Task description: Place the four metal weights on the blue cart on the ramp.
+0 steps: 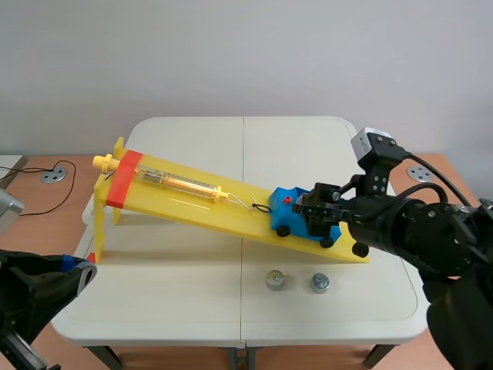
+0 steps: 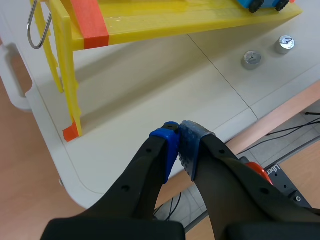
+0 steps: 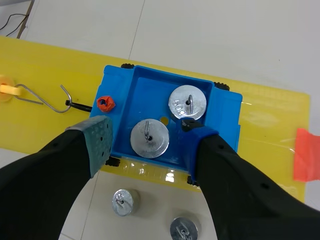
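Observation:
The blue cart (image 1: 286, 206) sits low on the yellow ramp (image 1: 192, 202). In the right wrist view two metal weights (image 3: 187, 102) (image 3: 149, 139) lie flat inside the cart (image 3: 225, 107). My right gripper (image 3: 149, 136) hovers open over it, one finger on each side of the nearer weight, neither touching it. Two more weights (image 1: 275, 280) (image 1: 320, 283) stand on the table in front of the ramp; they also show under the right gripper (image 3: 123, 202) (image 3: 183, 229). My left gripper (image 2: 177, 135) is shut on nothing above the table's near left corner.
A spring scale (image 1: 181, 183) lies on the ramp, its wire hook (image 3: 45, 97) caught in the cart's black cord loop. The ramp's raised end stands on yellow legs (image 2: 70, 90) at the left. A cable and a round metal disc (image 1: 54, 176) lie on a wooden desk at the left.

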Action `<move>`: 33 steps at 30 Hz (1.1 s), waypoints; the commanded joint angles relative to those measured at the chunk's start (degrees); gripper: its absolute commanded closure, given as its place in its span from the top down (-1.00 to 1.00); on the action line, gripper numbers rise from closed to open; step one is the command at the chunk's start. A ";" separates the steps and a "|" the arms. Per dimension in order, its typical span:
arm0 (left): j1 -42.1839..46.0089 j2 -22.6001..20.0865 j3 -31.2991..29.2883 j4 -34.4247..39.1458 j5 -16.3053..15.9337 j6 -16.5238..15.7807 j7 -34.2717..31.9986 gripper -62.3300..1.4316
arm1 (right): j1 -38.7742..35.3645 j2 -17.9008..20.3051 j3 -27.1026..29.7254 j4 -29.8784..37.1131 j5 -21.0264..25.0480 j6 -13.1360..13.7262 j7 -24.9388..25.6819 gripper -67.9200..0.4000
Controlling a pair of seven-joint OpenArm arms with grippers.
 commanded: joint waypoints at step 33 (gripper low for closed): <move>-1.27 1.22 -0.76 4.04 -4.22 -1.03 -5.90 -0.84 | -28.41 21.62 11.15 41.33 8.76 6.58 1.62 -0.13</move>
